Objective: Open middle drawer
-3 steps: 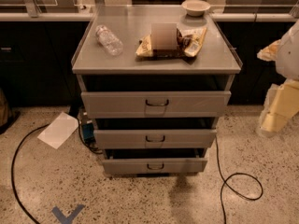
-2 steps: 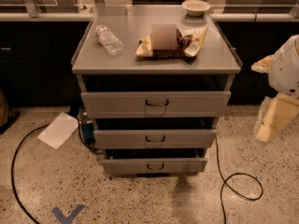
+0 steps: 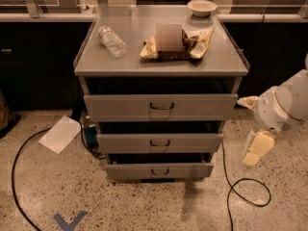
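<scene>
The grey metal cabinet (image 3: 161, 67) has three drawers. The middle drawer (image 3: 125, 143) has a low, wide front and a small dark loop handle (image 3: 160, 143). Its front stands slightly forward of the cabinet frame, with a dark gap above it. The taller top drawer (image 3: 120, 107) is above it and the lowest drawer (image 3: 130, 171) is below it. My gripper (image 3: 253, 151) hangs from the white arm (image 3: 284, 105) to the right of the cabinet, apart from it.
On the cabinet top lie a plastic bottle (image 3: 112, 41), snack bags (image 3: 175, 44) and a white bowl (image 3: 201, 6). A sheet of paper (image 3: 60, 134) and black cables (image 3: 243, 186) lie on the speckled floor. Dark counters run behind the cabinet.
My arm has swung left and down into view on the right, bringing the gripper closer to the cabinet. The drawers have not moved.
</scene>
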Tool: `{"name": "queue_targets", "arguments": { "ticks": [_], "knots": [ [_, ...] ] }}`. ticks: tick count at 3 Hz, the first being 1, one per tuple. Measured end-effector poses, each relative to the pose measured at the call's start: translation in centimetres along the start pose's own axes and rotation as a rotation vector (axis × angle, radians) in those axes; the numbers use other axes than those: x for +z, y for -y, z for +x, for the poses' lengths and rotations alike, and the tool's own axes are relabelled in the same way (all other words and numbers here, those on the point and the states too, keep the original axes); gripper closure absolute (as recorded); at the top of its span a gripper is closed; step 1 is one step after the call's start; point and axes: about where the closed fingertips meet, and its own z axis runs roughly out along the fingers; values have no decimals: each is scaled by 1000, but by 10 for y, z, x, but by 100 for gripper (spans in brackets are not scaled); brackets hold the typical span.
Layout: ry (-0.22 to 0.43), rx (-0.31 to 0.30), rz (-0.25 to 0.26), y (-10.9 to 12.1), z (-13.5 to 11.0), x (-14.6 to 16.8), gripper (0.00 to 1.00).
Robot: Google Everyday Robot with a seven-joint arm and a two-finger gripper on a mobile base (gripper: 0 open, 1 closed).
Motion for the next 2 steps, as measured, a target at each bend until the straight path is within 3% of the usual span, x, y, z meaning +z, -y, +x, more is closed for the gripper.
{"name": "queue_targets", "arguments": {
  "ticks": [1,2],
  "knots": [
    [87,5,-78,6,16,67,0],
    [93,3,-83,-1,12,73,0]
  ]
}}
